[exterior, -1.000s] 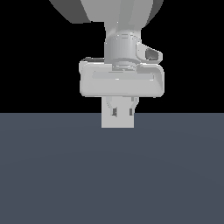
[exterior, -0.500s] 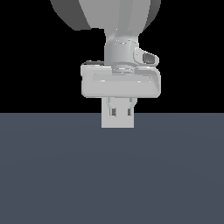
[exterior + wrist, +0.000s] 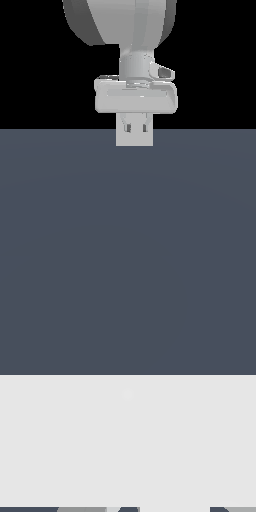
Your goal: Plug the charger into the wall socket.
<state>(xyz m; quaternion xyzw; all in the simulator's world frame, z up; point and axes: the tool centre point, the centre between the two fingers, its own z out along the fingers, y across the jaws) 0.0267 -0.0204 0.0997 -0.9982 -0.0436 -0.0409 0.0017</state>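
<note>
The wall socket is a plain off-white square plate, upright on the dark desk. The jaws hang before it; their grip cannot be told.

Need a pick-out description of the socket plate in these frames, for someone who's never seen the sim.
Start at the big grey robot arm hanging over the dark floor. Directly below its wide pale gripper stands an off-white square plate, the socket. It is the only pale thing down at floor level.
</note>
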